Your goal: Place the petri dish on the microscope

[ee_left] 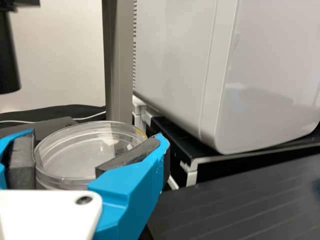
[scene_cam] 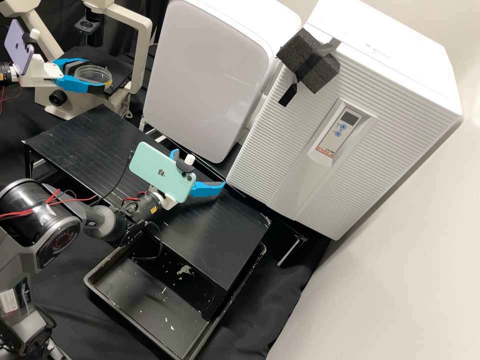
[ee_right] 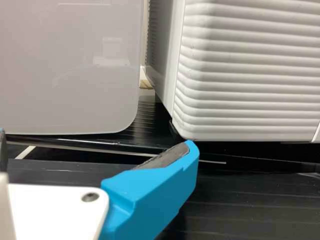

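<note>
Black surface (scene_cam: 220, 245) runs beneath the right gripper (scene_cam: 198, 170), its jaws spread, probably keeping clear. Far left, the left gripper (scene_cam: 99, 75) pinches the petri dish (scene_cam: 94, 74) level over the microscope (scene_cam: 142, 55), likely for gentle placing. White cabinets (scene_cam: 350, 60) stand right, beside pale wall (scene_cam: 415, 240).

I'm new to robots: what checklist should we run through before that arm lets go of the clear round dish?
1. Clear round dish gripped by the left tool: ok.
2. Dish brought to the microscope: ok, it is right by it.
3. Dish level: ok, it looks flat.
4. Dish's weight resting on the microscope: cannot tell.
5. Right tool out of the way: ok, open above the black platform.
</note>
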Controlling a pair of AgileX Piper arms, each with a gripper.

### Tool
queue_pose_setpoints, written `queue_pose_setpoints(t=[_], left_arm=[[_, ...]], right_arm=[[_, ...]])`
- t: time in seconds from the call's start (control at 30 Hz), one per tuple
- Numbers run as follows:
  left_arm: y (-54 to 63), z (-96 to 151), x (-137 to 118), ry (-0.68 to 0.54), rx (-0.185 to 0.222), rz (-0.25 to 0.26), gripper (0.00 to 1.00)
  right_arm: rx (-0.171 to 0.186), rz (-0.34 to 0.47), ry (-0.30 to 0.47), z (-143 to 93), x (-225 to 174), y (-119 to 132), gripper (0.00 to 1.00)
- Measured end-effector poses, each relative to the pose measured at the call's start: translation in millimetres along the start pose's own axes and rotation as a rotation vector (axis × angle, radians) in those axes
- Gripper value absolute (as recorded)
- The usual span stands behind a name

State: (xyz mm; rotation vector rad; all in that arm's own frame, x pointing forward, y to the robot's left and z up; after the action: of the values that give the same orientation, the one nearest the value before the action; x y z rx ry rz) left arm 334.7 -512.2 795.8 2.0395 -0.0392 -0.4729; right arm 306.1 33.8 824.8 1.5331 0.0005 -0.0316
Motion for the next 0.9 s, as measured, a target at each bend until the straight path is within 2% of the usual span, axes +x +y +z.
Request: queue_pose_setpoints(t=[0.07, 0.17, 0.4, 0.9], left_arm=[[-4.1, -5, 1, 0.014, 0.011, -0.012, 0.00], [-8.5, -19, 2, 0.054, -0.001, -0.026, 0.00], [-0.1, -45, 7, 0.136, -0.030, 0.021, 0.00], [8.4, -62, 34, 0.187, -0.048, 0.032, 0.00]], right_arm=[[0.000, 0.000, 0.000, 0, 0, 0, 1.00], [0.000, 0.000, 0.000, 0, 0, 0, 1.00], [0.000, 0.000, 0.000, 0, 0, 0, 1.00], [0.000, 0.000, 0.000, 0, 0, 0, 1.00]])
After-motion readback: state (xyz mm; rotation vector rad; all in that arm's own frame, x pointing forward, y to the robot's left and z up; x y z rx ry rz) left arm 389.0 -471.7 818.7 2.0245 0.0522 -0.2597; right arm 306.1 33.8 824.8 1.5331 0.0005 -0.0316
